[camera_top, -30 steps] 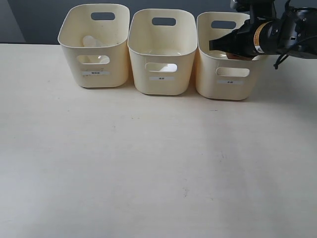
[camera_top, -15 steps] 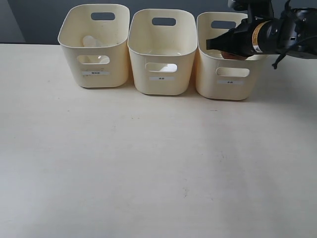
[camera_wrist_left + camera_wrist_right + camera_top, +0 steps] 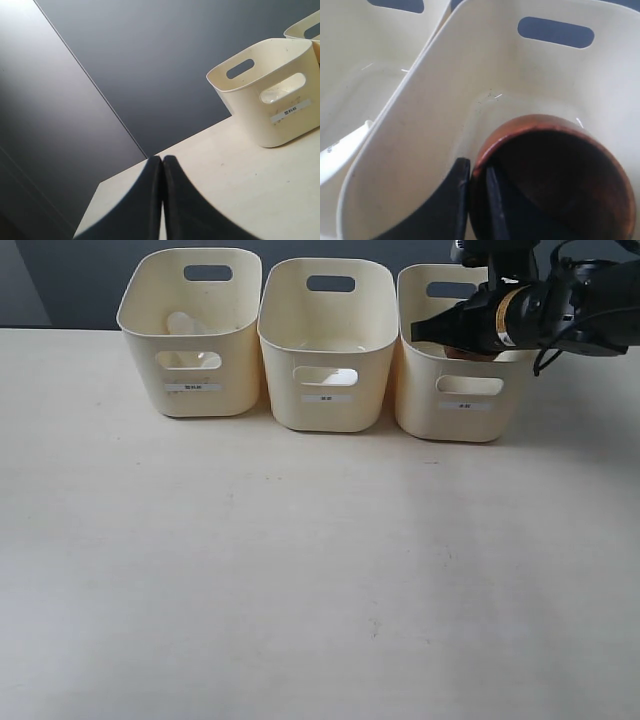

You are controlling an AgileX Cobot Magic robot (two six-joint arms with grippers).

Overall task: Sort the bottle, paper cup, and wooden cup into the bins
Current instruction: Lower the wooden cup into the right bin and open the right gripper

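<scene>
Three cream bins stand in a row at the back: left bin, middle bin, right bin. My right gripper reaches into the right bin, shut on the rim of the reddish-brown wooden cup; one finger is inside the cup, one outside. A sliver of the cup shows below the gripper. A pale shape, perhaps the bottle, lies in the left bin. The paper cup is hidden. My left gripper is shut and empty, off to the side of the left bin.
The middle bin's inside shows beside the right one in the right wrist view. A dark wall rises behind the bins. The cream tabletop stretches in front of them.
My right gripper with the wooden cup has shifted slightly left over the right bin. The bins have not moved.
</scene>
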